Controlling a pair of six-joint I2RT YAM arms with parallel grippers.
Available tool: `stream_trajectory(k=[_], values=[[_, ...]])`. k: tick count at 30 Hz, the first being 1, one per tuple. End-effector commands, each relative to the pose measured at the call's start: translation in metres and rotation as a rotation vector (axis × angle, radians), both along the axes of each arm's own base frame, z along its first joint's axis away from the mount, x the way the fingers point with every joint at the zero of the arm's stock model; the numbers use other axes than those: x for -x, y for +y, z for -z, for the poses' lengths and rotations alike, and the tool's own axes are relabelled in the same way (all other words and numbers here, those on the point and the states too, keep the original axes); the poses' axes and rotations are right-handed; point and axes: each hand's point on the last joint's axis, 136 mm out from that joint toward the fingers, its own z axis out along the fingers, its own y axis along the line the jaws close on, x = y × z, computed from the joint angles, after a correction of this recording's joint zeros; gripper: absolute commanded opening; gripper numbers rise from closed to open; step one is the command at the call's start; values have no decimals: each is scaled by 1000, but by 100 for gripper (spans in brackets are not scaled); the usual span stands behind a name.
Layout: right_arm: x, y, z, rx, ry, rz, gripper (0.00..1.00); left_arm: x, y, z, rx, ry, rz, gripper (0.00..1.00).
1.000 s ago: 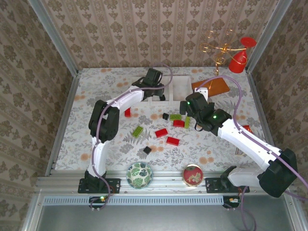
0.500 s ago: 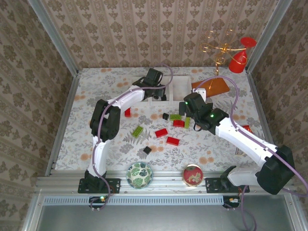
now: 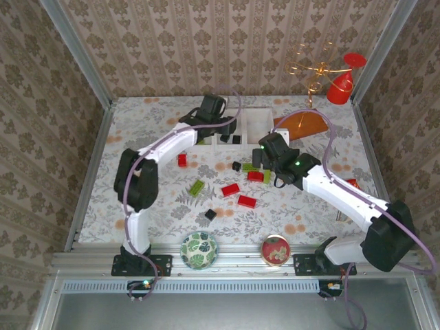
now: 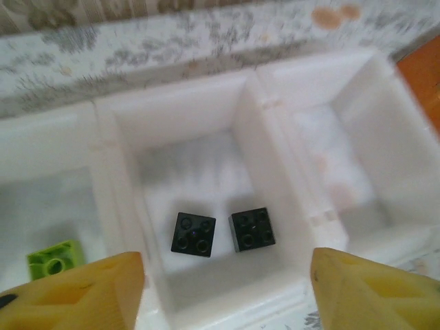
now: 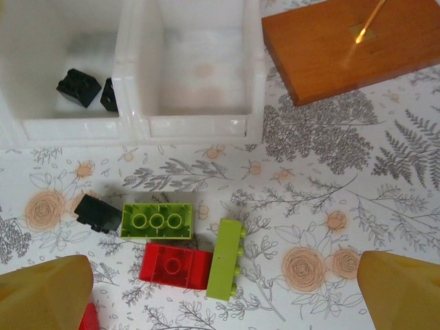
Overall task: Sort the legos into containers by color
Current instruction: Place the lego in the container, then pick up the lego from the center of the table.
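Observation:
The white tray [image 4: 258,103] has three compartments. Its middle one holds two black cubes [image 4: 193,234] [image 4: 252,229], and the left one holds a lime brick [image 4: 56,258]. My left gripper [image 4: 227,292] hovers over the middle compartment, open and empty. My right gripper [image 5: 223,295] is open above a cluster on the table: a lime brick [image 5: 157,221], a red brick [image 5: 177,266], a lime brick on its side [image 5: 225,259] and a black cube [image 5: 97,212]. In the top view, more legos lie loose: red [image 3: 182,159] [image 3: 230,189] [image 3: 247,201], lime [image 3: 197,186], black [image 3: 210,214].
An orange-brown board [image 3: 306,124] lies right of the tray [image 3: 258,120]. Two patterned bowls [image 3: 199,249] [image 3: 276,249] sit at the near edge. A red funnel-like object [image 3: 342,86] and gold wire stand at the back right corner. Metal rails border the table.
My left gripper has opened over the middle compartment, and its arm's elbow has swung left. The right gripper has crept down and left toward the brick cluster, still wide open.

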Motion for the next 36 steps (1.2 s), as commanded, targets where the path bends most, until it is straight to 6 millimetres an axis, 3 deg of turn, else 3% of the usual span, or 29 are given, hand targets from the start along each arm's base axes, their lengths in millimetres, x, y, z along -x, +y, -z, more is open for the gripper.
stream_trajectory(k=[1, 6, 22, 27, 36], values=[[-4, 7, -1, -13, 22, -23, 100, 8, 16, -41, 54, -84, -32, 73], [-11, 21, 12, -7, 79, -64, 100, 28, 50, -51, 62, -123, -103, 99], [-20, 59, 53, 29, 227, -185, 98, 91, 190, -10, 52, -89, -434, 100], [-21, 69, 70, 39, 288, -222, 98, 107, 212, -4, 54, -85, -473, 100], [-24, 93, 94, 77, 372, -298, 96, 129, 227, 18, 57, -60, -497, 100]])
